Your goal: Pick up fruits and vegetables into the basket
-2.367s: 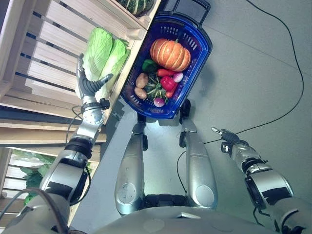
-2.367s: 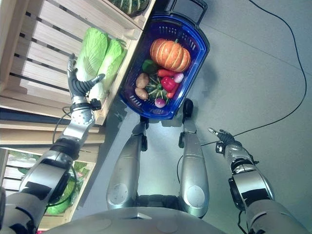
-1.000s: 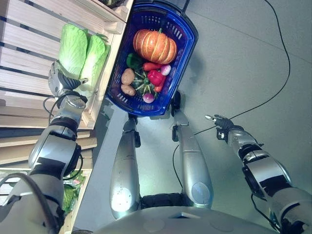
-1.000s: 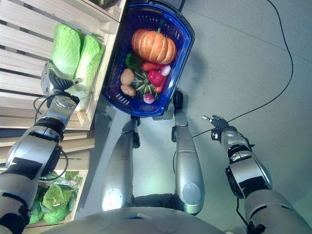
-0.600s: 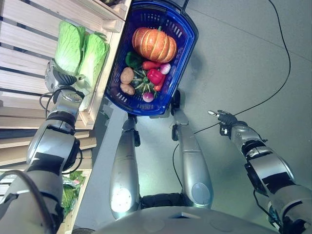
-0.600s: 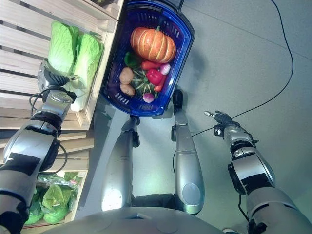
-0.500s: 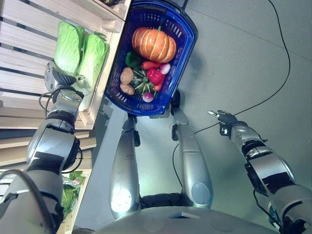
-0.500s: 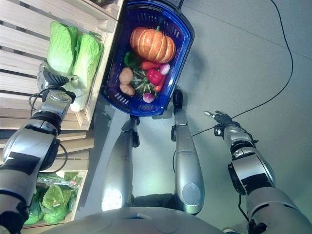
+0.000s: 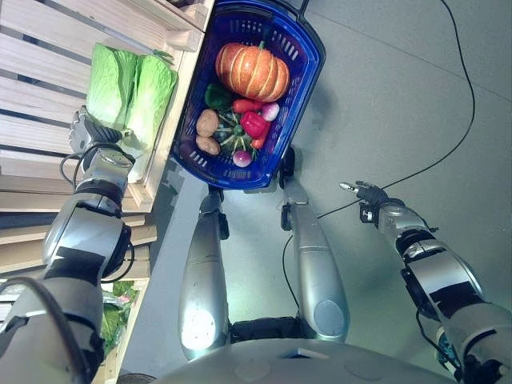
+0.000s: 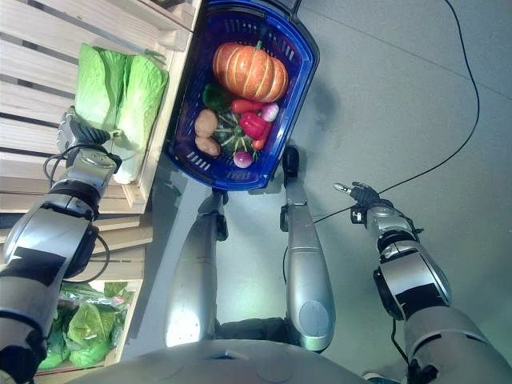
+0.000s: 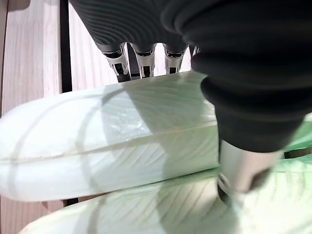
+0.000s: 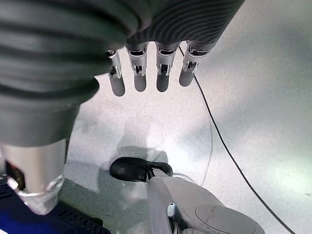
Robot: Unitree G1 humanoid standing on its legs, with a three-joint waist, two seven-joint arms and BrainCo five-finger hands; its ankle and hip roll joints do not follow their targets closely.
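My left hand (image 9: 90,134) sat at the pale stalk end of the cabbage (image 9: 106,75) on the wooden shelf (image 9: 40,56), fingers hidden behind it, so I could not tell their grip. The basket (image 9: 298,88) stood at twelve o'clock. My right hand (image 10: 362,194) hung loose-fingered, holding nothing.

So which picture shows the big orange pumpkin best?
The left eye view: the pumpkin sits whole and unblocked at the far end of the blue basket. The right eye view shows nearly the same. The wrist views look elsewhere.
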